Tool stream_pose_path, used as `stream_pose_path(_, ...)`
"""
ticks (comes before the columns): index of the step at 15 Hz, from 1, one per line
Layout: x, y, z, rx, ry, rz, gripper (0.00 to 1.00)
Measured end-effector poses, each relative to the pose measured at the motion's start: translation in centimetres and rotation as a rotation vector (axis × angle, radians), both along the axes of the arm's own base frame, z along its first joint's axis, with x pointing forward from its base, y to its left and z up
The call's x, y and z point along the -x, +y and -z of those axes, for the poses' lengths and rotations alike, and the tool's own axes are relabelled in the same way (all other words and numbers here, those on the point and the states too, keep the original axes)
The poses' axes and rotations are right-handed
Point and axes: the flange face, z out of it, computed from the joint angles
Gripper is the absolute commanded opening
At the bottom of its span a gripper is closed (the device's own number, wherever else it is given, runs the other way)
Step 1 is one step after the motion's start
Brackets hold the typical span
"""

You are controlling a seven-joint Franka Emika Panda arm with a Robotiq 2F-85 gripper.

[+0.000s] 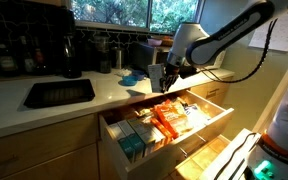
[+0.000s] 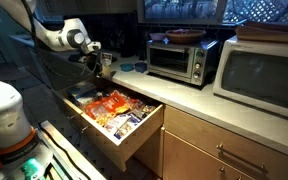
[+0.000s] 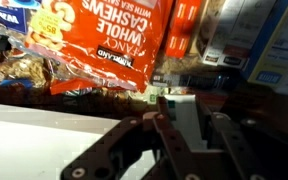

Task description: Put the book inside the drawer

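Book: one (image 3: 181, 115). It shows in all three views, in the wrist view as a thin pale slab seen edge-on; the cover colour cannot be read there.
Book, place: between the fingers (image 3: 224, 130), above the open drawer (image 2: 139, 140) and over the snack bags, not resting in it.
Gripper: one (image 1: 165, 81). It is set narrow and clamped on the book's two faces.
Drawer: one. Wide, shallow, light wood with a plain front, standing out from under the counter (image 1: 14, 112).
Drawer contents: two orange bags in the wrist view, the cashew bag (image 3: 94, 40) and a second bag (image 3: 187, 28). There is one blue-and-white packet (image 3: 274, 50). The rest includes several large upright boxes.
Lower drawer: one (image 1: 209, 152), closed.
Counter items: one toaster oven (image 2: 179, 58), one microwave (image 2: 264, 72) and two blue things (image 1: 132, 76).
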Motion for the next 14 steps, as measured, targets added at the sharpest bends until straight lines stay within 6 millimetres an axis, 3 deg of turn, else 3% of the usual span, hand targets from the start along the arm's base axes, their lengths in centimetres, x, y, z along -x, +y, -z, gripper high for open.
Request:
stream_pose_path(6, 2.6, -1.6, -3.7, 0.056, 0.242, -0.052, 0.08)
stream_pose_path(11, 3.6, -1.8, -3.6, 0.089, 0.457, -0.073, 0.08)
stream_pose_path(14, 3.5, -1.4, -2.3, 0.084, 0.574, -0.061, 0.08)
